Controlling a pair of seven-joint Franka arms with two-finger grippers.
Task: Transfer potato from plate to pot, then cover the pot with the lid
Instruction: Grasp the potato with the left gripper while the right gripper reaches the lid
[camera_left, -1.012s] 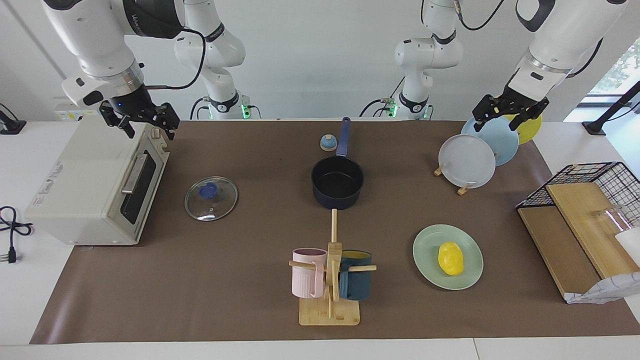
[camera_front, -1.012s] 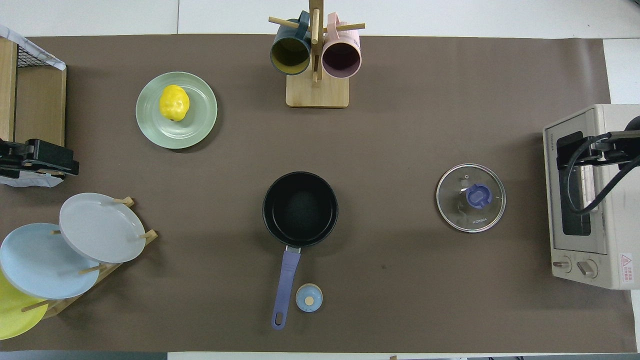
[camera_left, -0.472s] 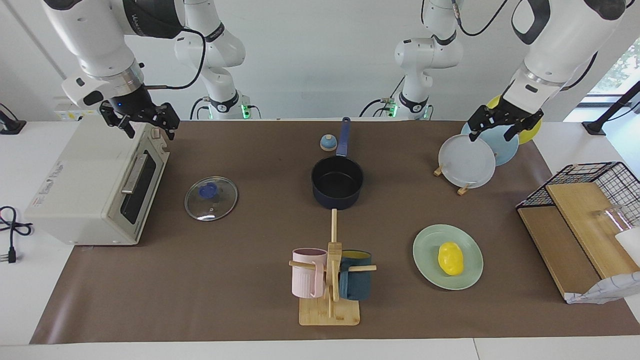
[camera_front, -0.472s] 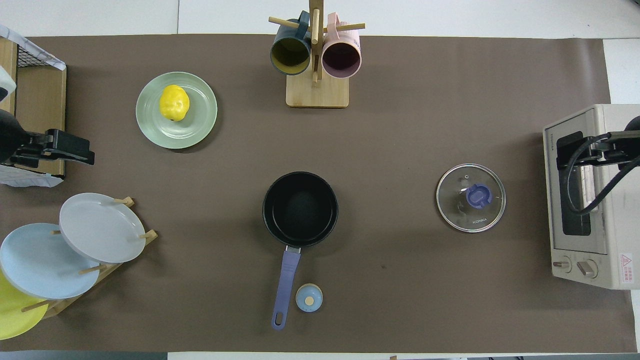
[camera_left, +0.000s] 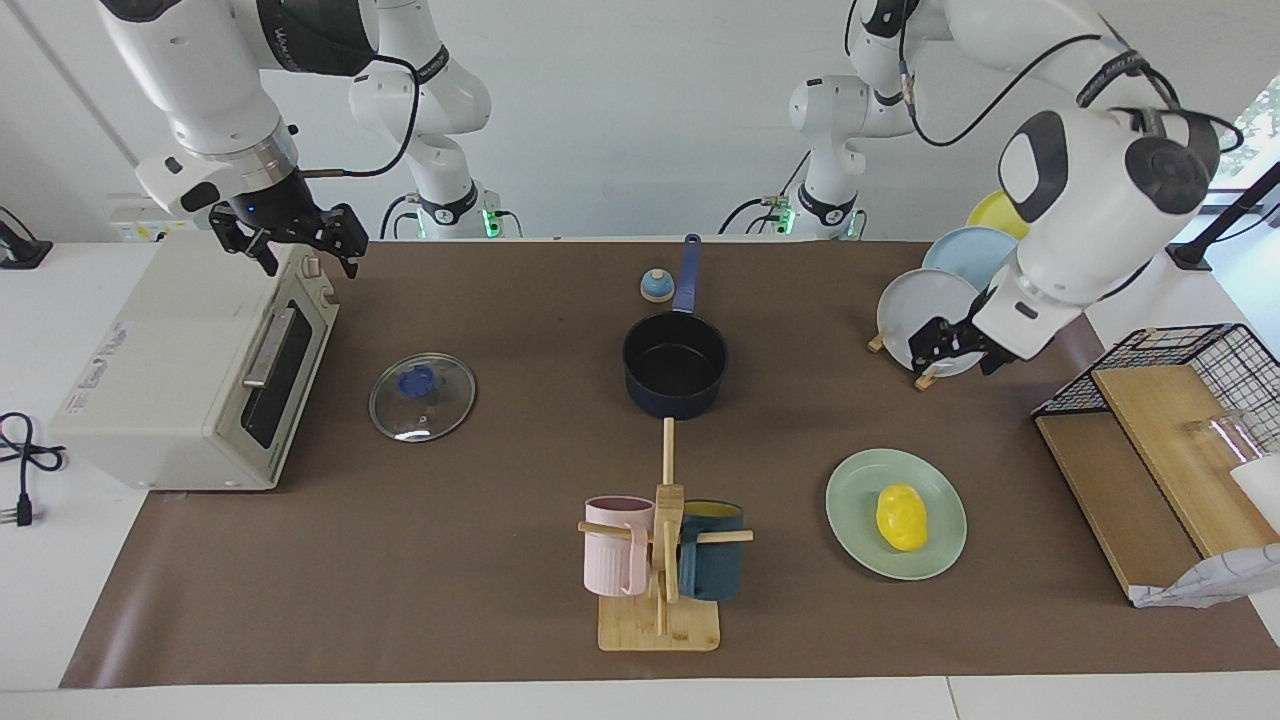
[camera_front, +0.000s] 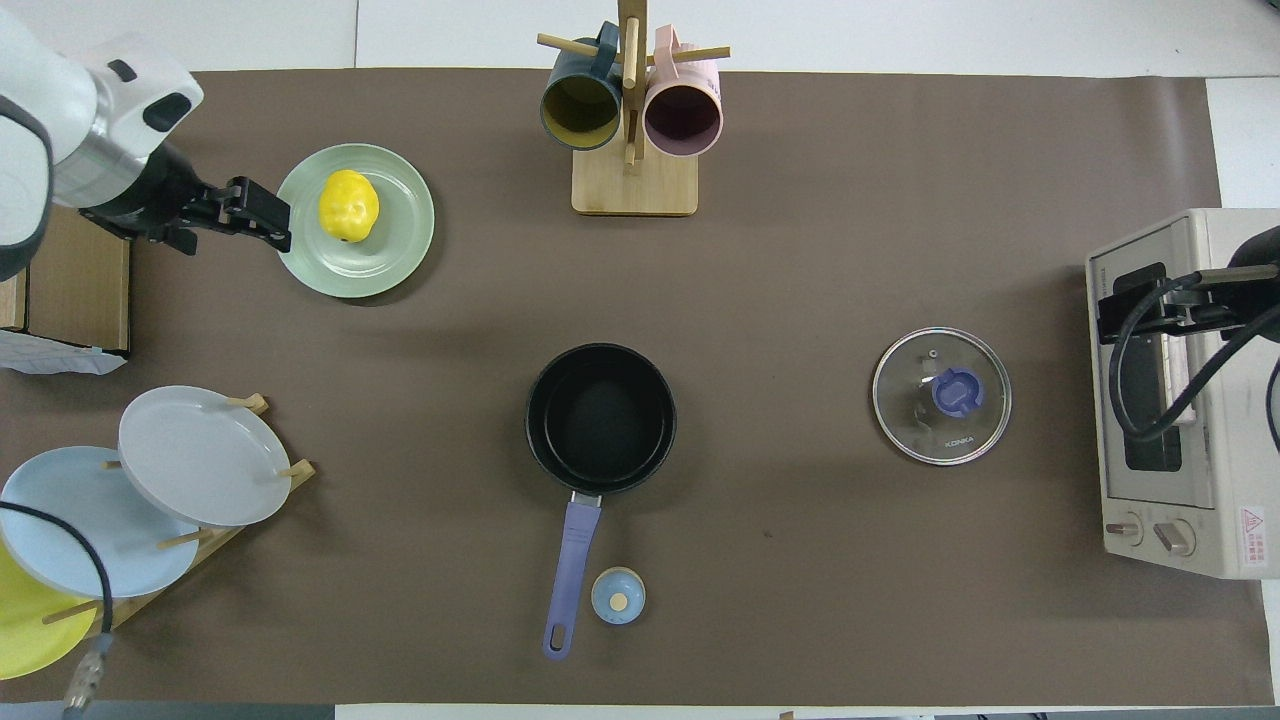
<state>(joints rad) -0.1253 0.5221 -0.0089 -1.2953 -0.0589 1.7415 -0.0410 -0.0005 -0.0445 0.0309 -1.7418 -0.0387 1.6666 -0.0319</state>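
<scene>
A yellow potato (camera_left: 901, 517) (camera_front: 348, 205) lies on the mint-green plate (camera_left: 860, 500) (camera_front: 385, 250), toward the left arm's end of the table. The dark blue pot (camera_left: 675, 360) (camera_front: 600, 418) stands empty mid-table, its handle pointing at the robots. The glass lid (camera_left: 422, 397) (camera_front: 941, 396) with a blue knob lies flat on the mat between the pot and the oven. My left gripper (camera_left: 953, 350) (camera_front: 272, 212) hangs open and empty in the air, over the plate's rim beside the potato. My right gripper (camera_left: 292, 243) (camera_front: 1125, 312) is open and empty above the toaster oven.
A toaster oven (camera_left: 190, 370) sits at the right arm's end. A mug tree (camera_left: 660, 560) with two mugs stands farther out than the pot. A rack of plates (camera_left: 940, 310) and a wire basket with wooden boards (camera_left: 1150, 440) flank the plate. A small bell (camera_left: 656, 286) sits by the pot's handle.
My left arm has swung away from near the wire basket, and its gripper has come to the mint plate's rim. The right gripper has barely shifted above the oven.
</scene>
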